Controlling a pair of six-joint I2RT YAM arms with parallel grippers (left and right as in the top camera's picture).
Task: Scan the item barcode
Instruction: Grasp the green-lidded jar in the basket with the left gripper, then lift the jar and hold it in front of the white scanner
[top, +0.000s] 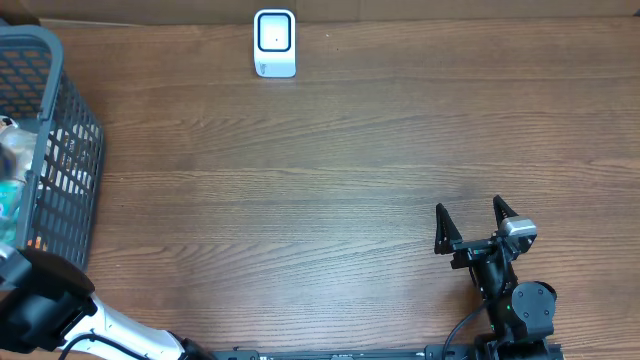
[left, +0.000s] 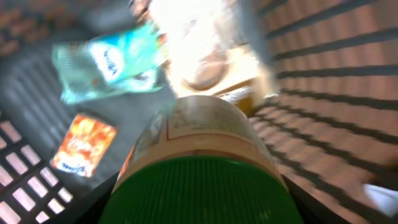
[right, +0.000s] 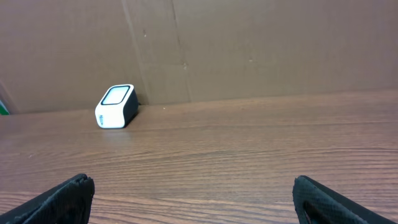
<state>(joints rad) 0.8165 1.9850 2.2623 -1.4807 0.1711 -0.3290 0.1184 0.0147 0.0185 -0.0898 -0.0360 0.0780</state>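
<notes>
The item is a jar with a ribbed green lid (left: 199, 186) and a pale label, held over the grey basket (top: 70, 150). My left gripper (left: 199, 208) is shut on it, a dark finger pressed against each side of the lid. The view is blurred. In the overhead view only the left arm (top: 40, 300) shows at the basket's near corner. The white barcode scanner (top: 274, 42) stands at the table's far edge, and the right wrist view shows the scanner (right: 116, 106) too. My right gripper (top: 469, 215) rests open and empty at the near right.
Inside the basket lie a teal packet (left: 112, 62) and an orange packet (left: 84, 144). The basket's slatted wall (left: 336, 93) rises close on the right. A brown cardboard wall (right: 249, 43) backs the wooden table (top: 330, 180).
</notes>
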